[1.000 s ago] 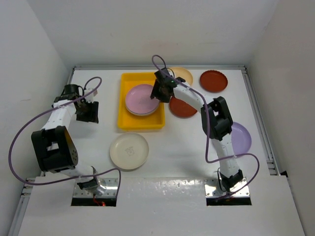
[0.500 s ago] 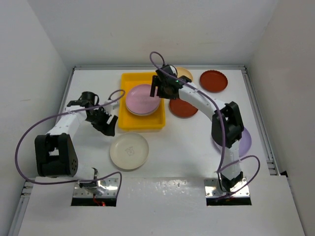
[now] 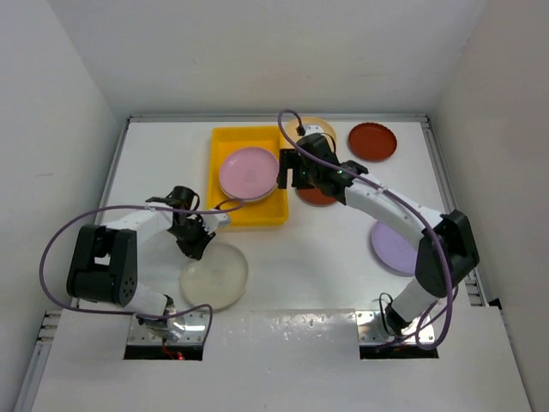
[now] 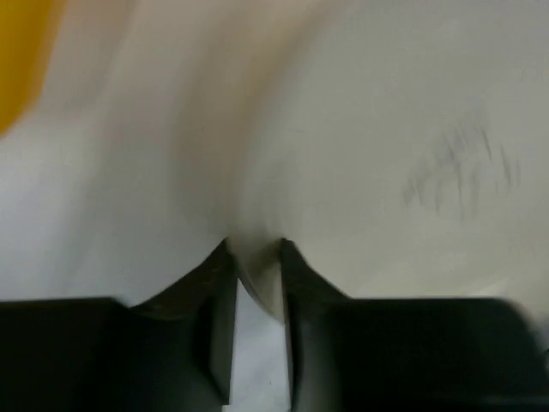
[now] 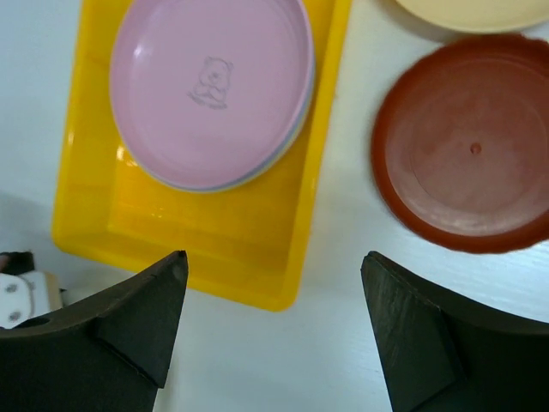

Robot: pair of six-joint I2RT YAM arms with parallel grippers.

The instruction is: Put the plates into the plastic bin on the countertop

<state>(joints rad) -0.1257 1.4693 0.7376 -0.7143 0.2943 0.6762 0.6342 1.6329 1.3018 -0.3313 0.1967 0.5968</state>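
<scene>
Pink round plastic plates (image 3: 249, 172) sat in yellow plastic bin (image 3: 244, 221); my L end effector (image 4: 256, 257) clamped cream round plate (image 3: 219, 279), R end effector (image 5: 273, 266) apart, empty; five left.

The bright yellow plastic bin (image 3: 247, 221) lies flat on the white countertop (image 3: 326, 275). Inside it lies a pink plate (image 5: 210, 86) with a small bear print; under it shows the rim of a light blue plate (image 5: 266, 169). A cream plate (image 3: 214, 279), blurred, is nearer than the bin, its rim pinched by the left gripper (image 4: 256, 257). Just to the right of the bin lies a dark red plate (image 5: 467, 146). Behind it is a tan plate (image 3: 324, 129), farther right a second dark red plate (image 3: 372, 142), and nearer a purple plate (image 3: 390, 251).
</scene>
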